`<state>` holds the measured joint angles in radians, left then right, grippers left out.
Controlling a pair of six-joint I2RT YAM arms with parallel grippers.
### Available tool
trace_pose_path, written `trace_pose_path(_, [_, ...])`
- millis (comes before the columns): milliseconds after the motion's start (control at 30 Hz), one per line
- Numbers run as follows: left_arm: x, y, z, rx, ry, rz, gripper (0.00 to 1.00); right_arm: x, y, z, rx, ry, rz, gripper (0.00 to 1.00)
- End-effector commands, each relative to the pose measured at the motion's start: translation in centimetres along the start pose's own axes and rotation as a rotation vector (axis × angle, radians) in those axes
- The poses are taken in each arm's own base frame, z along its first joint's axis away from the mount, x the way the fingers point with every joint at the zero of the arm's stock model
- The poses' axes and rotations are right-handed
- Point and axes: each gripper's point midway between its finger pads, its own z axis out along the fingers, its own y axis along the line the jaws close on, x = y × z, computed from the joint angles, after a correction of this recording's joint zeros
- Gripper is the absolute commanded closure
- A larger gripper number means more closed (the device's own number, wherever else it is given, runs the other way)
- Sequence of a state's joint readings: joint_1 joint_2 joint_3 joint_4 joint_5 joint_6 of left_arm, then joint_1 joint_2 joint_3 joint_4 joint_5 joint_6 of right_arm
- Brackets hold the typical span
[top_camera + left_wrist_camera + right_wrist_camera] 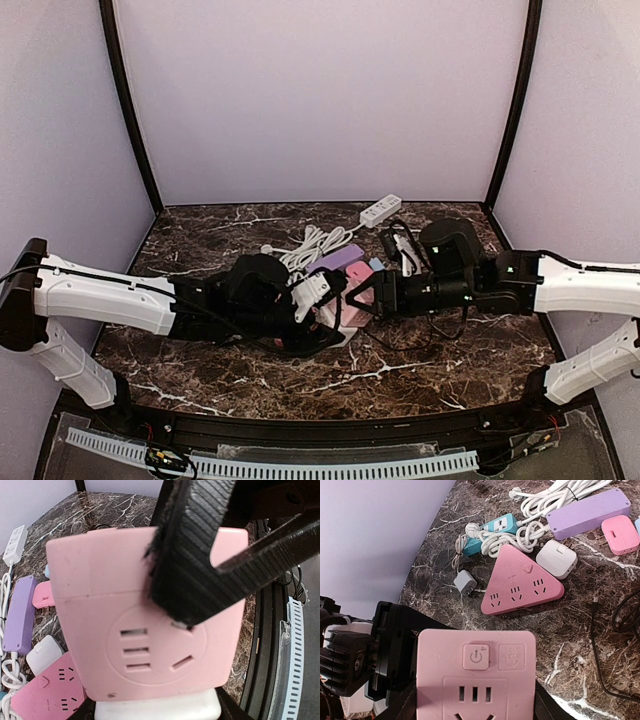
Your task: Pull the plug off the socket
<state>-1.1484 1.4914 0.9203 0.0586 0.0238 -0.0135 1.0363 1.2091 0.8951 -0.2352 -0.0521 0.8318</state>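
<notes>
While the pink socket cube (476, 680) sits between the two arms over the middle of the marbled surface (420, 370), seemingly lifted off it, the pull has little to brace against but the arms themselves. The right tool (368, 294) is closed on the cube at a middling spread, with one ribbed finger (190, 570) lying across the face that carries the round outlet. The left tool (324, 300) appears closed on the white plug (157, 707), a squat block seated against the cube's side nearest that wrist (only one edge of it shows, so how deep the fingers sit cannot be told).

By their looks, both pieces are hard, smooth moulded plastic: light, stiff and not fragile, but slippery under the pads. The prongs will probably resist with firm friction and then let go all at once. The plug is best taken on its two flat flanks, close to the seam, and drawn straight along the prongs, since a tilt could bind them. The cube wants a square grip across opposite faces, clear of its power button (476, 656).
</notes>
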Motion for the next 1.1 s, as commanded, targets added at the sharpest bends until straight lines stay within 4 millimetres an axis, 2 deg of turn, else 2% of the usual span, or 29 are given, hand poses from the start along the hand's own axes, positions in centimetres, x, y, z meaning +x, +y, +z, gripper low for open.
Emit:
trace_pose_path(0, [8.1,0.3,-0.6,-0.009,0.273,0.041,0.99,-3.8,-2.2,-2.2,0.075,-0.16,0.025,1.0])
trace_pose_path(367, [9.2,-0.4,-0.1,0.064,0.311,-0.061,0.99,-4.3,-1.2,-3.3,0.158,-0.211,-0.095,1.0])
trace_pose_path(767, [9.5,0.1,0.1,0.1,0.33,-0.129,0.99,-4.5,-0.3,-4.2,0.253,-0.266,-0.185,1.0])
trace_pose_path(1067, [11.1,0.5,0.3,0.086,0.382,-0.131,0.99,-5.1,-0.1,-4.9,0.266,-0.288,-0.19,1.0])
